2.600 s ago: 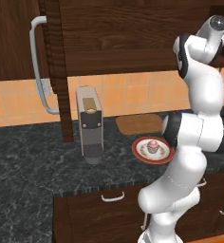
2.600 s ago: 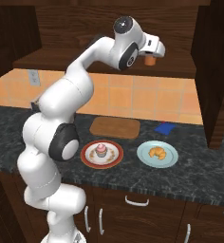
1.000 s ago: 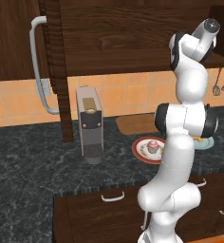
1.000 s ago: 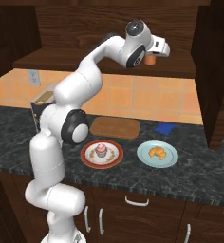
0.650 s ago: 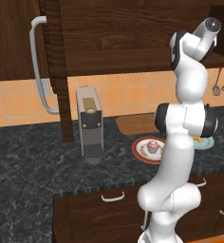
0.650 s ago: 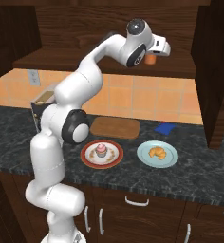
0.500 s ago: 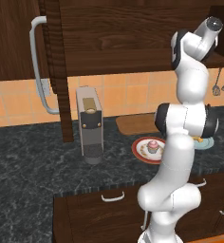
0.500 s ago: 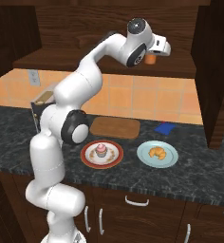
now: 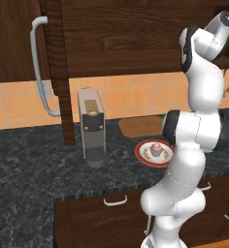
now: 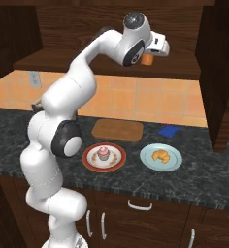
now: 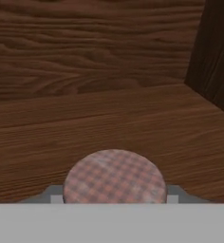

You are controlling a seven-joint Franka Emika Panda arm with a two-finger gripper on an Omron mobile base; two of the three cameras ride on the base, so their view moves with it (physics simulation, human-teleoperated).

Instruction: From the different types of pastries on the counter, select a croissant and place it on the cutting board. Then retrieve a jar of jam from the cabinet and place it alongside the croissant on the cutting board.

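Dark stone counter [image 10: 204, 174] runs across the lower frame; the croissant [image 10: 160, 155] lies on a blue plate [image 10: 173, 160] right of centre, long axis roughly left-right, the cutting board [image 10: 117, 130] behind it bare. At upper centre, inside the cabinet [image 10: 184, 34], the gripper [image 10: 157, 52] meets an orange jar [image 10: 146, 59] with a checked lid [image 11: 115, 178]; its opening cannot be judged.

Orange tiled backsplash [image 10: 136, 99], dark wood drawers [image 10: 136, 220]

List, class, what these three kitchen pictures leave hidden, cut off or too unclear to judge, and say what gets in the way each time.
- Jar: in the hand view the bottom band cuts off all but its checked lid.
- Pincer: fingertips unseen, so open or shut cannot be told.
- Cutting board: in the left base view the arm hides its right end.
- Croissant: small in the right base view, surface detail unreadable.
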